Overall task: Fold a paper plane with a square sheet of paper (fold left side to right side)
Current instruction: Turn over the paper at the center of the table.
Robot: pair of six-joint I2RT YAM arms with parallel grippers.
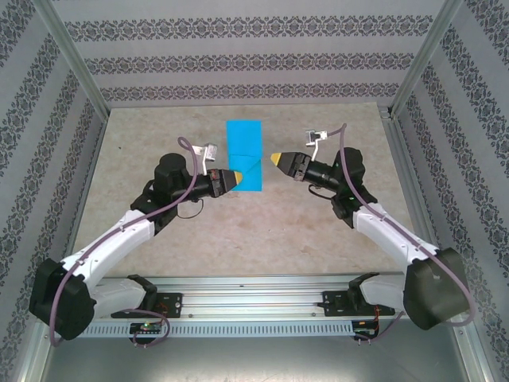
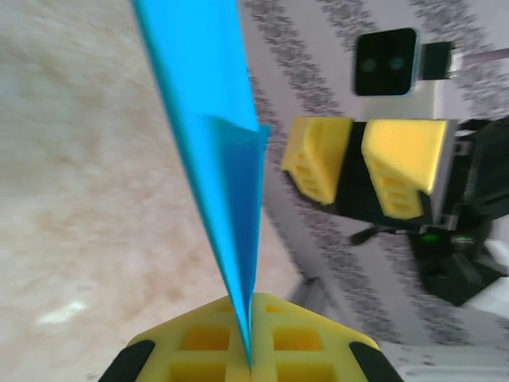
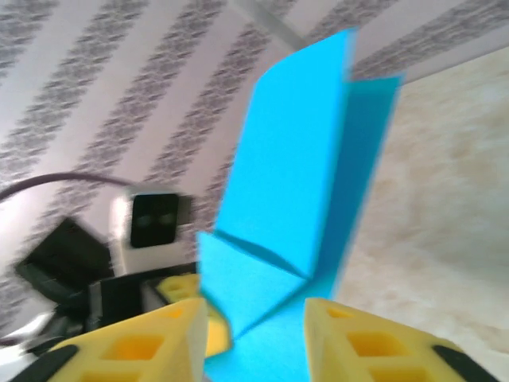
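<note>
Striped damask walls [image 1: 238,64], beige tabletop [image 1: 151,131]

Beige, mottled, stone-look tabletop [image 1: 143,135], matt, fenced by patterned wall panels [image 1: 238,64]. Towards the far middle of it, a cyan-blue sheet of paper [image 1: 242,139], folded to a narrow rectangle (far part held up off the surface, near end creased diagonally).

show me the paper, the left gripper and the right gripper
paper [image 1: 243,147], top view, middle of the folded sheet
left gripper [image 1: 237,180], top view, between its yellow tips, shut on the paper
right gripper [image 1: 275,159], top view, between its open yellow tips
</note>
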